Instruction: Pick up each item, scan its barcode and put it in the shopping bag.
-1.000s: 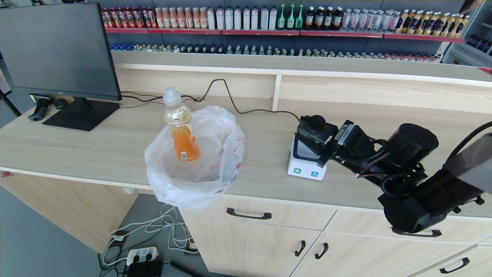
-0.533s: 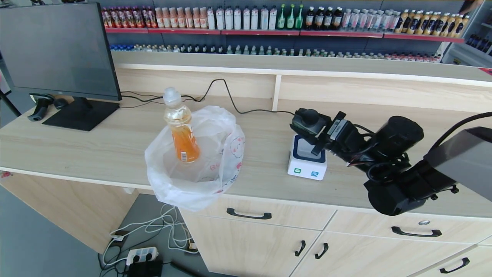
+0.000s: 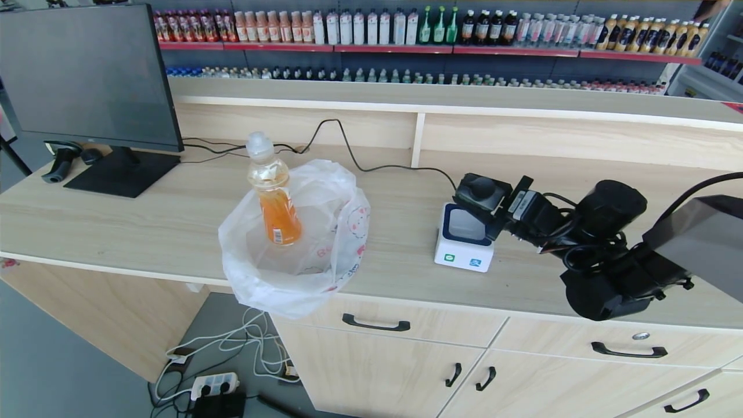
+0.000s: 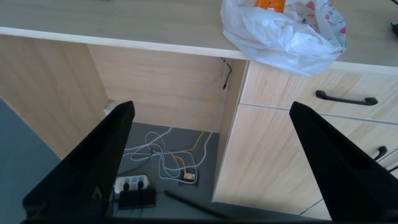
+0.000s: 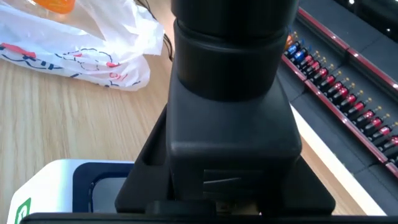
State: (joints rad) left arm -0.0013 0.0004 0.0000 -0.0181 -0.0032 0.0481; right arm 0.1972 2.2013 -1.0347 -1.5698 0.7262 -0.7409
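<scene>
My right gripper (image 3: pixel 497 204) is shut on a black bottle (image 3: pixel 479 193) with a round cap, held tilted just above the white box scanner (image 3: pixel 463 239) on the counter. Up close in the right wrist view, the black bottle (image 5: pixel 230 112) hangs over the scanner (image 5: pixel 56 186). The white shopping bag (image 3: pixel 293 261) sits at the counter's front edge with an orange drink bottle (image 3: pixel 274 200) upright in it. My left gripper (image 4: pixel 211 162) is open, held back above counter height, facing the counter's front and the floor.
A monitor (image 3: pixel 87 75) and a handheld scanner (image 3: pixel 58 164) stand at the counter's left. A black cable (image 3: pixel 360 165) runs to the box scanner. Drawers with black handles (image 3: pixel 375 324) line the front. A power strip and cords (image 4: pixel 134 183) lie on the floor.
My right gripper lifted the black bottle up and left over the scanner, then brought it back down and a little right. The bag and orange bottle have not moved.
</scene>
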